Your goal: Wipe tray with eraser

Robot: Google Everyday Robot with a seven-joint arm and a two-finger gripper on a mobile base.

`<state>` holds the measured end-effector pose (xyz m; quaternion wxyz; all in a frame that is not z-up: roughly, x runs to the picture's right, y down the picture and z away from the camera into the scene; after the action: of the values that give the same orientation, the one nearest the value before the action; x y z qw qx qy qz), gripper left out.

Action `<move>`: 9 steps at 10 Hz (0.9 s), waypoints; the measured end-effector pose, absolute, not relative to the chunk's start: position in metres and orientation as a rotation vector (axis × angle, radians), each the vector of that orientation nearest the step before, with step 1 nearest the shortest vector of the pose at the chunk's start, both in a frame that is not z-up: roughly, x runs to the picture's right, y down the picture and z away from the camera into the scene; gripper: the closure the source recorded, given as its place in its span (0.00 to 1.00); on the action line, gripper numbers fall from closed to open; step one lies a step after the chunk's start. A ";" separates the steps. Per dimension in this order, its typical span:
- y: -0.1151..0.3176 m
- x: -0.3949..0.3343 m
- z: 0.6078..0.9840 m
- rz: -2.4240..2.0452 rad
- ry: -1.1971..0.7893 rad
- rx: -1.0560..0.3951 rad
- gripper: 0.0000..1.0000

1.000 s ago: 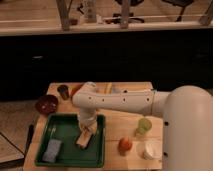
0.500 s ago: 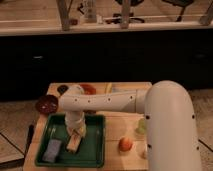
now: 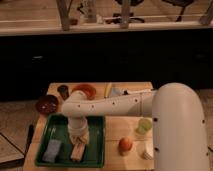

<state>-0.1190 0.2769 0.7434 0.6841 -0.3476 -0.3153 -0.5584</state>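
Note:
The dark green tray (image 3: 97,142) lies at the near left of the wooden table. On it, near its front middle, lies the tan eraser (image 3: 76,152), pointing roughly front to back. My white arm reaches in from the right and bends down over the tray. Its gripper (image 3: 78,142) hangs straight above the eraser's far end, touching or holding it. A blue-grey pad (image 3: 52,150) lies in the tray's front left corner.
Behind the tray stand a dark red bowl (image 3: 47,104), an orange bowl (image 3: 83,91) and a small dark cup (image 3: 63,90). An orange fruit (image 3: 125,145), a pale green object (image 3: 144,125) and a white object (image 3: 147,152) lie right of the tray.
The arm has moved a short way towards the tray's front over the last second, shifting the eraser only slightly. The blue-grey pad has stayed put.

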 end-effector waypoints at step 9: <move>0.223 -0.122 0.775 -1.201 -0.668 -0.747 1.00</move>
<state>-0.1222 0.2227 0.7754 0.7096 -0.3367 -0.3009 -0.5410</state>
